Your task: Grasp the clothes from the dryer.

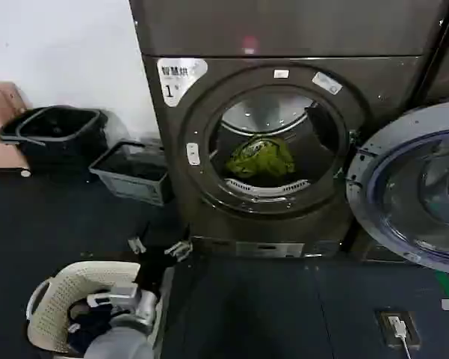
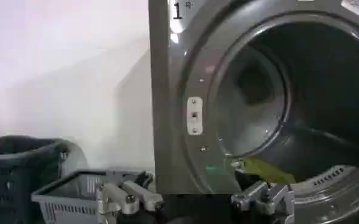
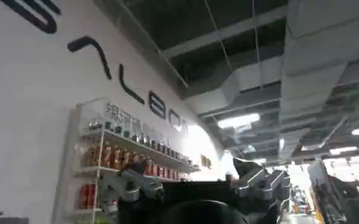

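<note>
Dark floor, open dryer, clothes in drum.

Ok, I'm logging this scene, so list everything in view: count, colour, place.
dryer: one, bronze-grey, centre, door swung open at right.
clothes: one bundle, yellow-green, inside the drum.
crate: one, grey, on the floor left of the dryer.
bin: one, black, by the wall, far left.
basket: one, white, lower left, dark cloth inside.
left claw: open, low before the dryer.
right claw: open, pointing up toward a ceiling.
</note>
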You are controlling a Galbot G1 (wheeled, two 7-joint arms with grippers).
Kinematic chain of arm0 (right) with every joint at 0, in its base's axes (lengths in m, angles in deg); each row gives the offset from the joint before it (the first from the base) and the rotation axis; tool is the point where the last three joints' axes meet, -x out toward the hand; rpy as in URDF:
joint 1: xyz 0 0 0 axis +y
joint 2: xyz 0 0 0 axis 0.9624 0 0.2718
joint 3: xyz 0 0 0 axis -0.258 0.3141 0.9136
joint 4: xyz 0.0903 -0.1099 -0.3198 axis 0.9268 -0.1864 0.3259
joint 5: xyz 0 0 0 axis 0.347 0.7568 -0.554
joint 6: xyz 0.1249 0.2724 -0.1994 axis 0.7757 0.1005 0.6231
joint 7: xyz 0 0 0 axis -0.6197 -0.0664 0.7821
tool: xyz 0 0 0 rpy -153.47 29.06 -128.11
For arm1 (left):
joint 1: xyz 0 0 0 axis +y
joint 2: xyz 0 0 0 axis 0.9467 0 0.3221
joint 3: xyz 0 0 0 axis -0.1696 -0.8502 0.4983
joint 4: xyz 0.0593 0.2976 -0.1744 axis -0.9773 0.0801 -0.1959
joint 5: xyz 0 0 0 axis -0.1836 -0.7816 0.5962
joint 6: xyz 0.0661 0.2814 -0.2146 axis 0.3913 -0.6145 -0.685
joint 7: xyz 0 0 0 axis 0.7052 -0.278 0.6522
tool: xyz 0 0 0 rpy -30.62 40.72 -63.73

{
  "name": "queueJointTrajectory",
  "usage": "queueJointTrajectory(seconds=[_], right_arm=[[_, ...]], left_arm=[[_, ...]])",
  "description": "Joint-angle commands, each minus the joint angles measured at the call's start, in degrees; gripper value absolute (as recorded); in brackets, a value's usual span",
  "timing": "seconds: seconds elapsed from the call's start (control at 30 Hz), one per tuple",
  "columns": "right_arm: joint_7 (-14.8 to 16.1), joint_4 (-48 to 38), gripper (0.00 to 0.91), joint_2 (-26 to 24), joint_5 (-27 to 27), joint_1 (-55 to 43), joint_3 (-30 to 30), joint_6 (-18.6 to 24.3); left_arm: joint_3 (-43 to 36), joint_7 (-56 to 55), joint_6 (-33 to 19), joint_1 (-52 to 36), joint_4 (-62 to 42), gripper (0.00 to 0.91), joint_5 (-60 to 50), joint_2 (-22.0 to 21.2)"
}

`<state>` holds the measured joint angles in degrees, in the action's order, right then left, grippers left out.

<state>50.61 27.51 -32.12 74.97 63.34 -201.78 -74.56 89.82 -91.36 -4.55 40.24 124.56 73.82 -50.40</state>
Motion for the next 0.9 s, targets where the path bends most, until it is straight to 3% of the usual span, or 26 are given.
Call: queueJointTrajectory(seconds=[0.03, 0.9], right_arm=[[0.4, 0.7, 0.907, 0.4, 2.1, -1.3, 1.8, 3.2], [0.2, 0.2, 0.907, 0.3, 2.0, -1.6, 1.8, 3.3]], left_arm=[[0.1, 0.3, -0.8, 0.4, 0.0, 0.907, -1.3, 0.0], [-0.4, 0.5, -0.6, 0.4, -0.4, 0.907, -1.1, -0.2]])
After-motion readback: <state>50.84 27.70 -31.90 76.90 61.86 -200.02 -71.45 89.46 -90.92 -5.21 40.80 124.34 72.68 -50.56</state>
